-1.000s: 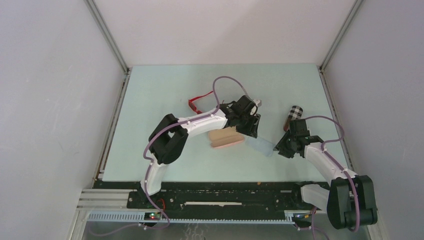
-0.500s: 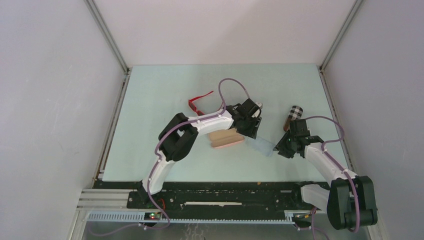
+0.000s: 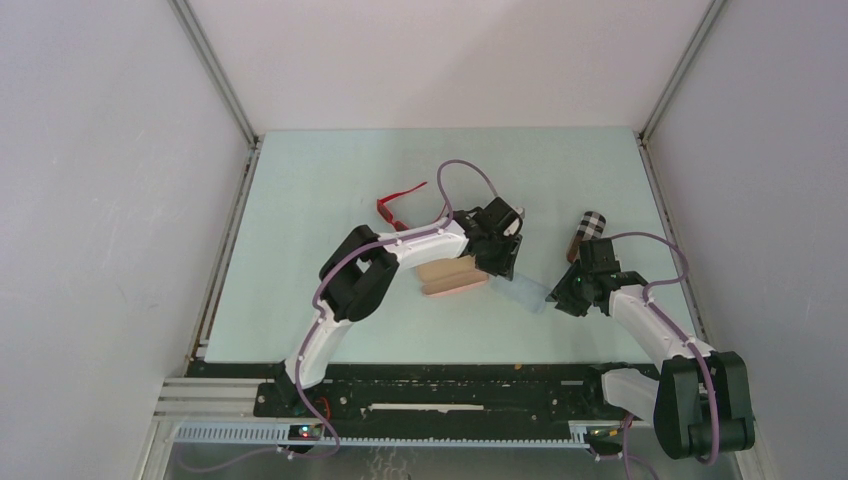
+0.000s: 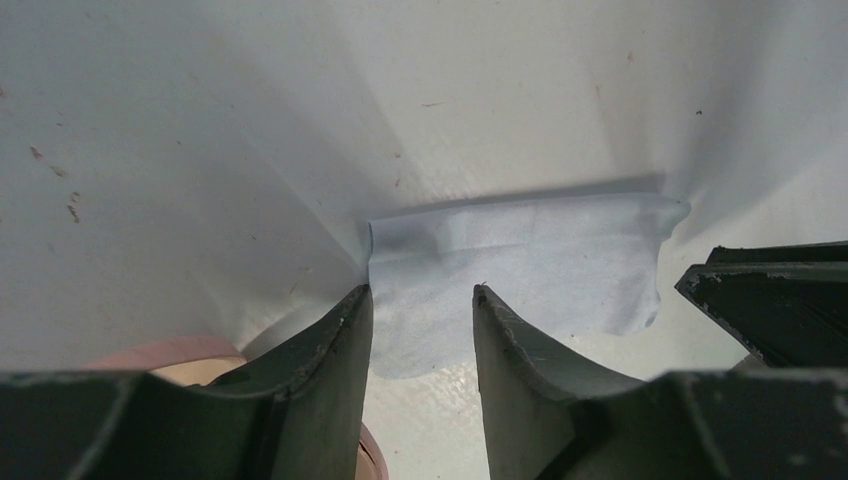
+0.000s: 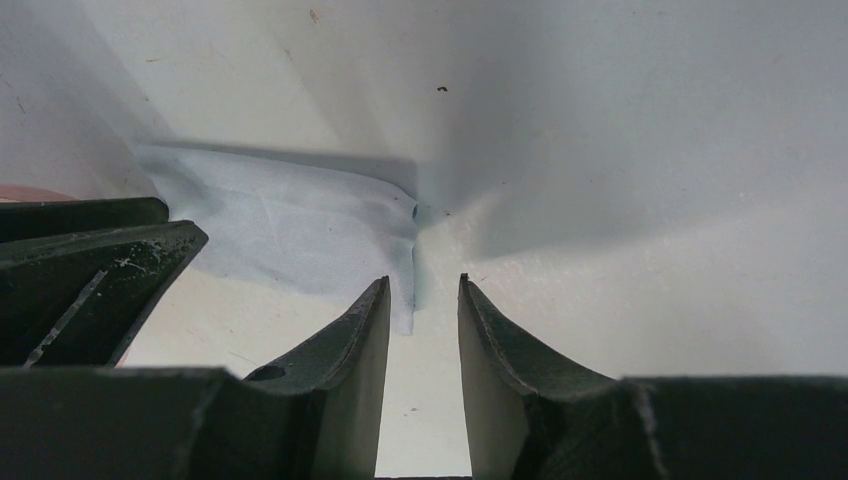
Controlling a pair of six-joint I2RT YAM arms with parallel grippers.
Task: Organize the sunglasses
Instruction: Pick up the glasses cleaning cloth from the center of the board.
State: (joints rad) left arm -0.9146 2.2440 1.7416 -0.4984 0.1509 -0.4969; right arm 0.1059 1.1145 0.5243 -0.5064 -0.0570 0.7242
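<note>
1. The red plastic-framed sunglasses (image 3: 396,203) lie on the pale green worktop (image 3: 320,170), left of its centre and toward the far edge. One temple arm stretches out toward the far right. They sit just beyond the left arm's forearm, and no gripper touches them.
2. The left gripper (image 3: 500,262) reaches to the middle of the worktop and points down toward the right edge. In its wrist view the left gripper (image 4: 420,290) is released: its two dark fingers (image 4: 330,340) stand apart with a clear gap and hold nothing.
3. A pale blue cloth (image 4: 520,265) lies flat on the worktop straight ahead of those fingers, its near edge showing between their tips.
4. A pink oblong case (image 3: 455,275) lies beside the left gripper on the side toward the left edge. In the left wrist view its rounded end (image 4: 190,352) peeks out by the left finger.
5. The right gripper (image 3: 558,297) sits at the cloth's other end (image 3: 522,291), nearer the right edge. In its wrist view the right gripper (image 5: 422,285) is also released, with a narrow gap between the tips. The cloth's edge (image 5: 300,230) hangs just at that gap and is not pinched.
6. A plaid oblong case (image 3: 588,230) rests near the right edge, just beyond the right wrist.
</note>
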